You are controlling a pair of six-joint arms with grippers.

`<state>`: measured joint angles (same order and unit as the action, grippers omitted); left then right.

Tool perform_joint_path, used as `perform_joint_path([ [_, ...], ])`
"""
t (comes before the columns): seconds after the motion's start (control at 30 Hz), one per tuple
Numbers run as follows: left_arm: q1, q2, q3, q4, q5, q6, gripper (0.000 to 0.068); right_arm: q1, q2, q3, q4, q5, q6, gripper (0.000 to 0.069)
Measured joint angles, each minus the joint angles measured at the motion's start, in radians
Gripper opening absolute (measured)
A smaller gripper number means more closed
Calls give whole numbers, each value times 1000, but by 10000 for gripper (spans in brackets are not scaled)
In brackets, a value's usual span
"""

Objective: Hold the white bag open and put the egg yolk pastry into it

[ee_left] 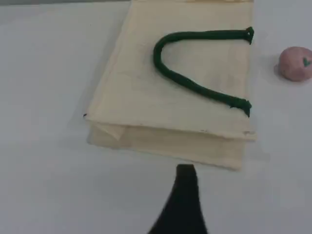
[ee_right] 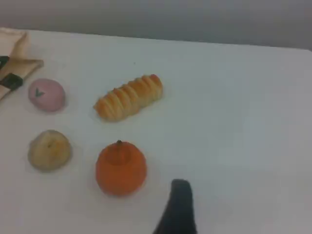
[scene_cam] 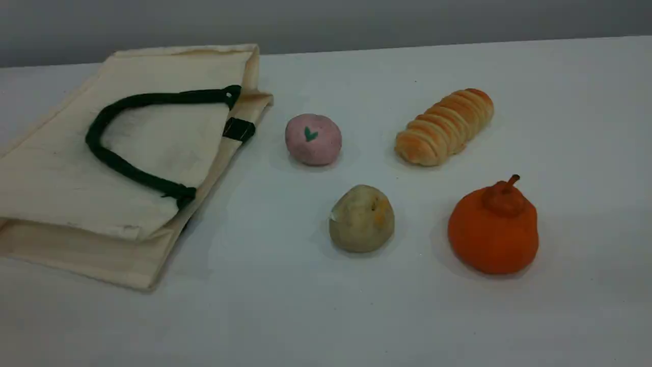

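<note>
The white bag (scene_cam: 76, 168) lies flat and closed on the table's left, one dark green handle (scene_cam: 178, 96) resting on top. The egg yolk pastry (scene_cam: 361, 219), a dull beige-yellow lump, sits right of the bag near the table's middle. No arm shows in the scene view. In the left wrist view the bag (ee_left: 146, 92) fills the upper half, with my left gripper's black fingertip (ee_left: 185, 178) hovering above the table short of its near edge. The right wrist view shows the pastry (ee_right: 49, 149) at far left, well away from my right gripper's fingertip (ee_right: 179, 192). Neither gripper holds anything.
A pink ball with a green mark (scene_cam: 313, 139) sits beside the bag's mouth. A ridged golden bread roll (scene_cam: 444, 127) lies at the back right. An orange stemmed fruit (scene_cam: 493, 229) stands right of the pastry, closest to my right fingertip.
</note>
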<state>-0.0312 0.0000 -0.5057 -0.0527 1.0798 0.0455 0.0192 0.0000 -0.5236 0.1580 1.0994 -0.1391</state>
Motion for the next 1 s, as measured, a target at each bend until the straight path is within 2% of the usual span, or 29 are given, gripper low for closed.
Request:
perform_joint_path([
  [0.73, 0, 0, 0, 0, 0, 1, 589, 0, 0, 0, 5, -4, 0, 591],
  [1.0, -1, 10, 0, 1, -2, -17, 589, 0, 0, -2, 50, -80, 20, 591],
])
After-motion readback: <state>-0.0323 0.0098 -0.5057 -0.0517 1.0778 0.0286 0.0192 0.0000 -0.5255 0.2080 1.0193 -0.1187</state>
